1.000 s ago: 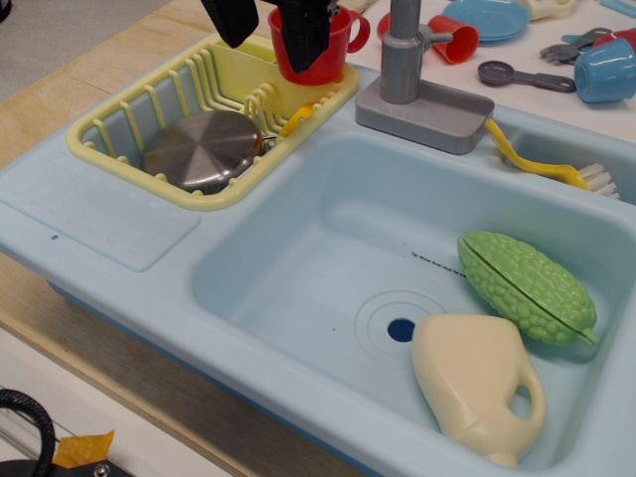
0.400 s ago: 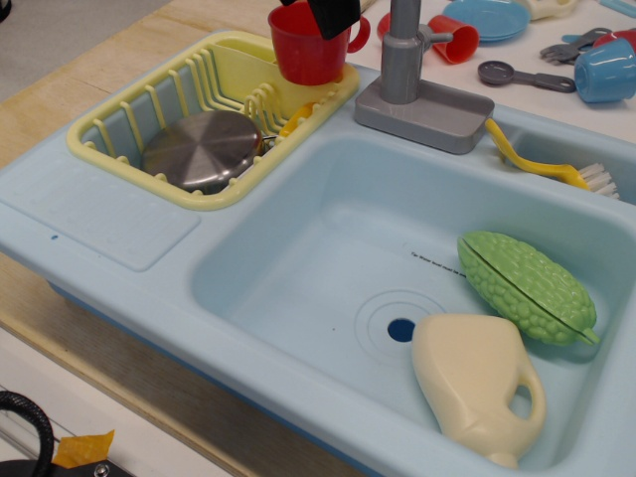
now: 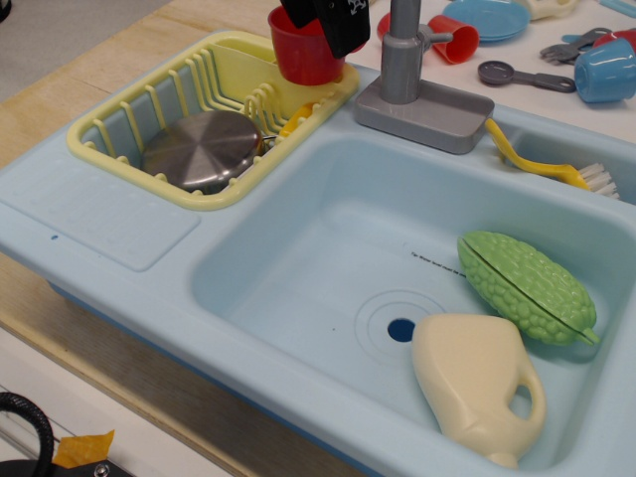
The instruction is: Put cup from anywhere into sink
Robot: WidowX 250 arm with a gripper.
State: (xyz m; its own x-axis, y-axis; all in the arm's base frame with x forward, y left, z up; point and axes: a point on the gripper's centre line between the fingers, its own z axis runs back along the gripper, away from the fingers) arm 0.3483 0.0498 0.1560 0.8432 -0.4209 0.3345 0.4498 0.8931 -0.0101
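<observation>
The red cup [image 3: 296, 55] stands upright in the far end compartment of the yellow dish rack [image 3: 119, 119], left of the grey faucet [image 3: 399, 50]. My gripper [image 3: 320, 22] comes down from the top edge over the cup's right rim. One black finger [image 3: 298, 10] is over the cup's mouth and the other [image 3: 345, 25] is outside, hiding the handle. The frame's top edge cuts off the jaws, so I cannot tell if they grip the rim. The pale blue sink [image 3: 298, 258] lies in front, its drain [image 3: 401, 329] near the middle.
A steel lid [image 3: 202, 149] lies in the rack. A green bumpy vegetable [image 3: 527, 286] and a cream jug [image 3: 477, 383] lie in the basin's right half. A yellow brush [image 3: 542, 164] rests on the sink's right ledge. A smaller red cup [image 3: 455, 38], blue cup [image 3: 606, 68] and spoon [image 3: 522, 76] sit behind.
The gripper rose from the cup's left side, shifted right and came back down over the cup's right rim, now covering the handle. The cup stays in the rack.
</observation>
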